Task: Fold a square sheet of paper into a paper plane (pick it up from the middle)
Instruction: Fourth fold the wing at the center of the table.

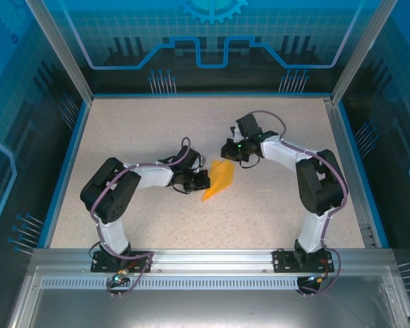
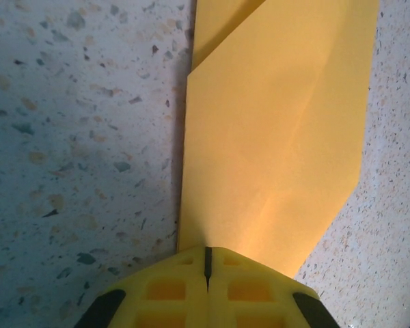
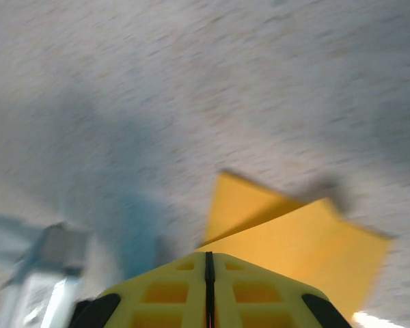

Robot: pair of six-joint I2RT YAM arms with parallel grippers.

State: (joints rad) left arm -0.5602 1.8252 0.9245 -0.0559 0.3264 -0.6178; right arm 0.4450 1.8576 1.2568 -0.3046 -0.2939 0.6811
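Paper (image 1: 219, 179): a partly folded orange sheet that narrows to a point at its near-left end. It lies on the desk (image 1: 157, 123) near the middle, between the two hands.
Left hand (image 1: 203, 180): fingers pressed together with no gap. Its tip is at the paper's left edge, low over the desk.
Left hand, wrist view (image 2: 207, 265): the yellow fingers meet along a thin dark seam. The paper (image 2: 273, 137) starts right at the fingertips and runs away from them, flat, with a folded layer at its far left corner. I cannot tell whether the edge is pinched or only touched.
Right hand (image 1: 227, 149): closed as well. It sits just beyond the paper's far corner, and no hold on the paper can be seen.
Right hand, wrist view (image 3: 208, 263): the fingers are together and the picture is blurred. The paper (image 3: 294, 239) lies just ahead of the tips and to their right, showing two overlapping layers.
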